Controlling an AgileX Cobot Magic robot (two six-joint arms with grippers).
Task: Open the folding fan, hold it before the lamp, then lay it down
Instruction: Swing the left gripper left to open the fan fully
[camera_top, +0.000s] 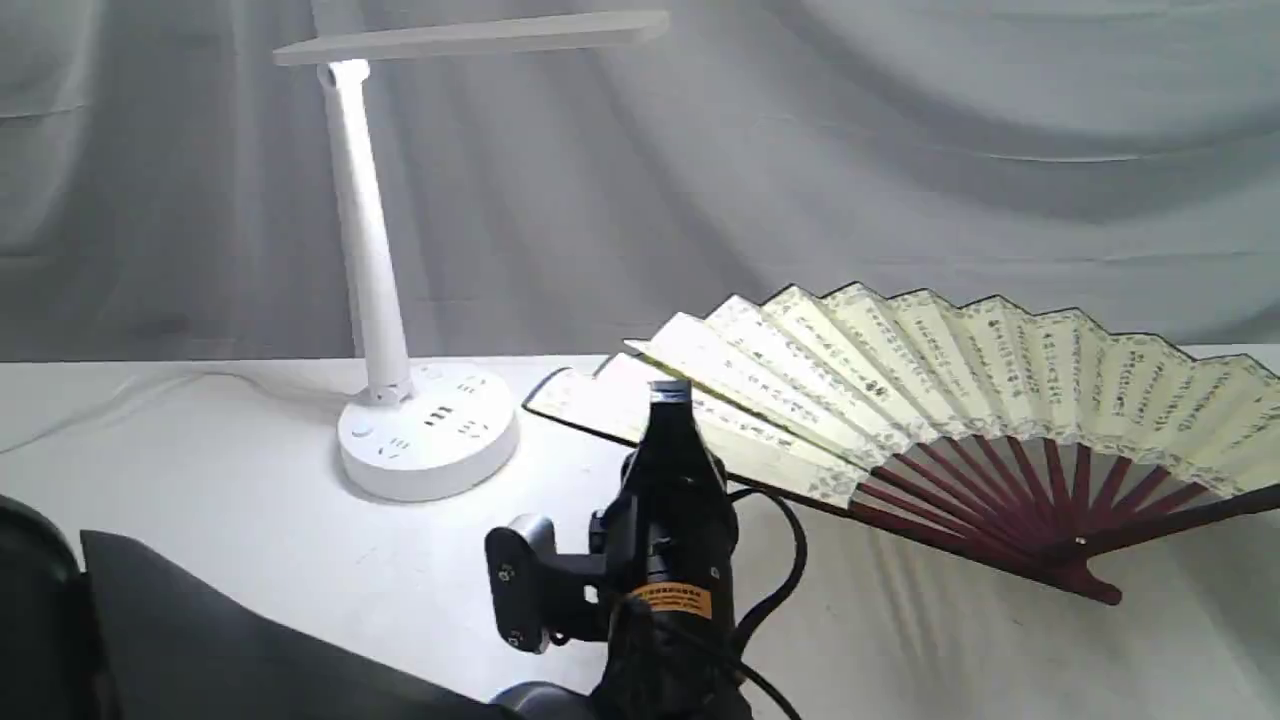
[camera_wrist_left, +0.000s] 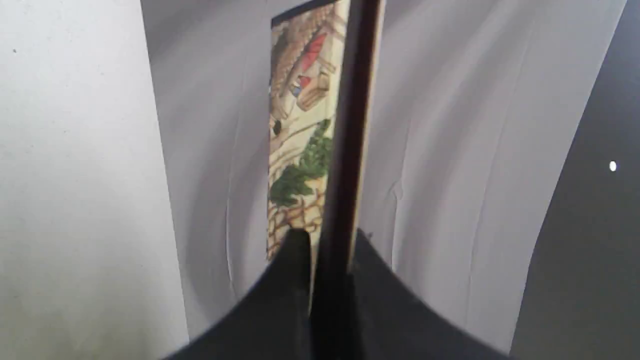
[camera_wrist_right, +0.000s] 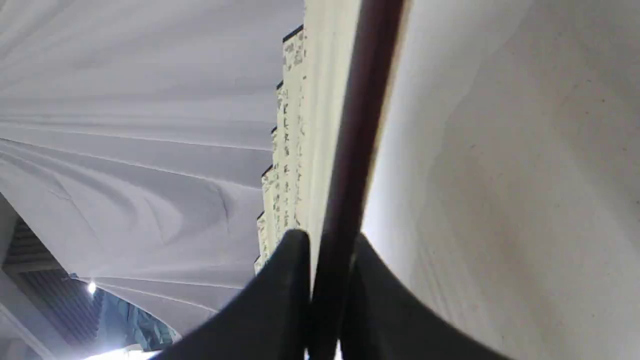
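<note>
The folding fan (camera_top: 950, 380) is spread wide open to the right of the lamp (camera_top: 370, 260), calligraphy side facing the exterior camera, maroon ribs meeting at a low pivot. Its left end hangs low over the table beside the lamp's round base (camera_top: 428, 430). My left gripper (camera_top: 672, 400) is shut on the fan's left outer rib; the left wrist view shows the gripper (camera_wrist_left: 327, 240) pinching that dark rib, with the fan's painted side (camera_wrist_left: 300, 125) beside it. My right gripper (camera_wrist_right: 330, 240) is shut on the other outer rib of the fan (camera_wrist_right: 290, 150); it is out of the exterior view.
A white table (camera_top: 250, 520) carries the lamp, and its cord (camera_top: 120, 400) trails off to the left. Grey draped cloth (camera_top: 900, 150) hangs behind. A dark bulky shape (camera_top: 150, 630) fills the exterior view's lower left corner.
</note>
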